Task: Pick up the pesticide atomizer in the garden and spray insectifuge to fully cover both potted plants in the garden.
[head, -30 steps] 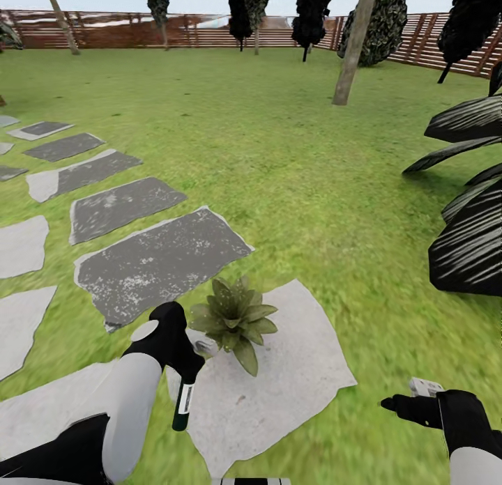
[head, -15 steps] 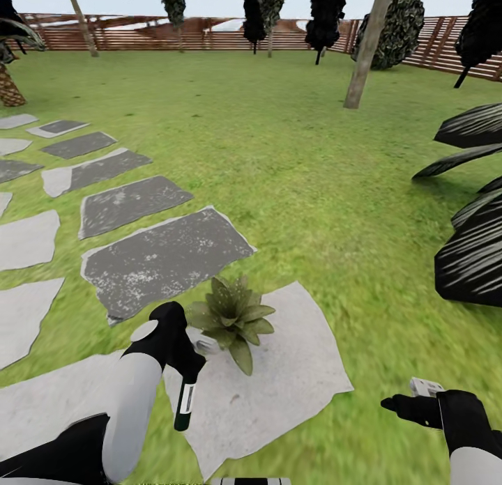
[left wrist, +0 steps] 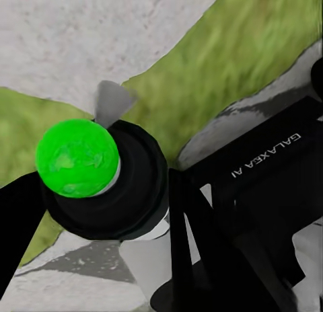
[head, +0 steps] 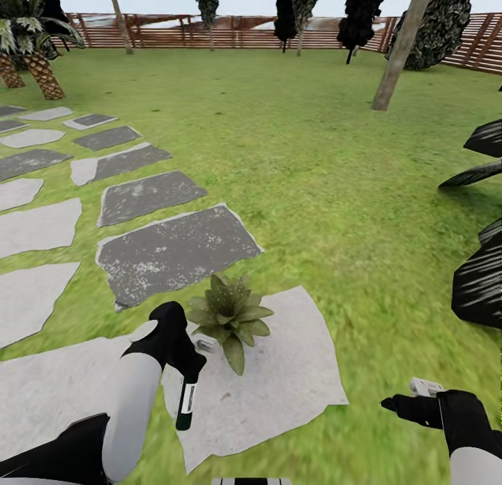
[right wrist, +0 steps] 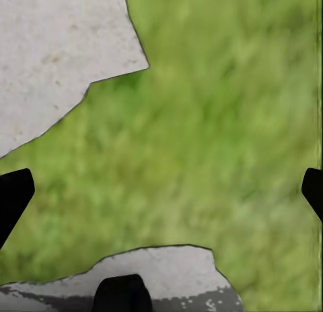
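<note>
Dark-green atomizer (head: 185, 403), white label; green speckled potted plant (head: 229, 316).

Green lawn (head: 314, 157), grey stepping stones (head: 178, 251) set in it; potted plant (head: 229, 316) on pale slab (head: 279, 380)

Potted plant (head: 231, 316) on near stepping stone (head: 293, 373), at its far left edge. Left gripper (head: 183, 352) just left of plant, pesticide atomizer (head: 185, 401) hanging below it over the stone. Right gripper (head: 411, 401) well right, over lawn (head: 314, 164). More stones (head: 174, 248) run back left. Fence (head: 230, 33) and trees at far edge
</note>
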You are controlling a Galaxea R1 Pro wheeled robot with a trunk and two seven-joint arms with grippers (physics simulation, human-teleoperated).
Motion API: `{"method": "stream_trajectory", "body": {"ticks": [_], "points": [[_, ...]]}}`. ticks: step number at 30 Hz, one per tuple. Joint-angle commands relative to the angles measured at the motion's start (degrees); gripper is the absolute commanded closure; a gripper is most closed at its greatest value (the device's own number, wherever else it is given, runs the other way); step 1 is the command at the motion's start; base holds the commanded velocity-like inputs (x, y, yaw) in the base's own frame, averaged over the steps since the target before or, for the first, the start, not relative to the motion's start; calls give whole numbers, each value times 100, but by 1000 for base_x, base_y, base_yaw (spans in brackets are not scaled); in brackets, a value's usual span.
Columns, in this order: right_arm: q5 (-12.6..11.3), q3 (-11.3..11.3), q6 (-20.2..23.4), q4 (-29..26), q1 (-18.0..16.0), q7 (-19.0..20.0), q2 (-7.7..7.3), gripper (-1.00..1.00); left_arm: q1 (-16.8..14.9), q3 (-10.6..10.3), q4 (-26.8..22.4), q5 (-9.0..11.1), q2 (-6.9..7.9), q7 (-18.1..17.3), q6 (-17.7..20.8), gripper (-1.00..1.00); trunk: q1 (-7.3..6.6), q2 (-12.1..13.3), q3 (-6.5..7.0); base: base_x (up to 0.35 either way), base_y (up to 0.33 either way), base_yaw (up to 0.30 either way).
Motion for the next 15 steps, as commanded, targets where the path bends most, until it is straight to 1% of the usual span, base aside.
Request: {"method": "stream_trajectory", "body": {"ticks": [1,3,6,15], "points": [[60,-19,-3,-2,-6,56,1,-100,-8,44,-12,-59,-10,-52,61,100,-1,-2,-5,0,-341,24],[60,-19,-3,-2,-6,55,1,-100,-8,47,-80,-63,-10,-52,61,100,-1,-2,-5,3,-340,22],[60,-19,-3,-1,-6,52,1,-100,-5,50,-259,-71,-10,-52,61,100,-1,-2,-5,51,-200,167],[60,-19,-3,3,-6,49,1,-100,-4,49,-307,-76,-10,-52,61,100,-1,-2,-5,6,-19,248]]}}
